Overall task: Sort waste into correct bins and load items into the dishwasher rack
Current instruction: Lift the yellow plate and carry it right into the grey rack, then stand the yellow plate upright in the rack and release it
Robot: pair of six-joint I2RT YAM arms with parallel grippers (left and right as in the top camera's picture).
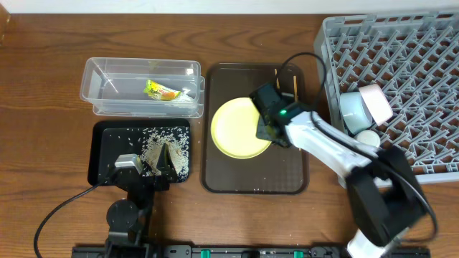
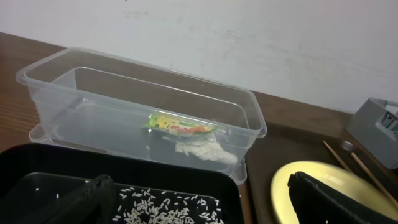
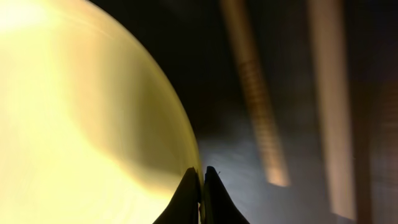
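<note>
The pale yellow plate [image 1: 233, 125] lies on the dark brown serving tray [image 1: 254, 183]. My right gripper [image 1: 270, 133] is shut on the plate's right rim; the right wrist view shows its fingertips [image 3: 200, 180] pinching the plate's edge [image 3: 81, 112]. Two chopsticks [image 1: 294, 84] lie on the serving tray to the right of the plate. My left gripper [image 1: 161, 159] hangs open over the black tray [image 1: 104, 154], above the rice scraps [image 2: 168, 208]. The green-and-yellow wrapper [image 1: 161, 91] and the white scrap [image 2: 202, 149] lie in the clear tub [image 1: 100, 79].
The grey dishwasher rack [image 1: 416, 64] fills the right side. A light blue bowl [image 1: 353, 111] and a white bowl [image 1: 376, 100] sit at its left edge. The right arm reaches across the serving tray's right part.
</note>
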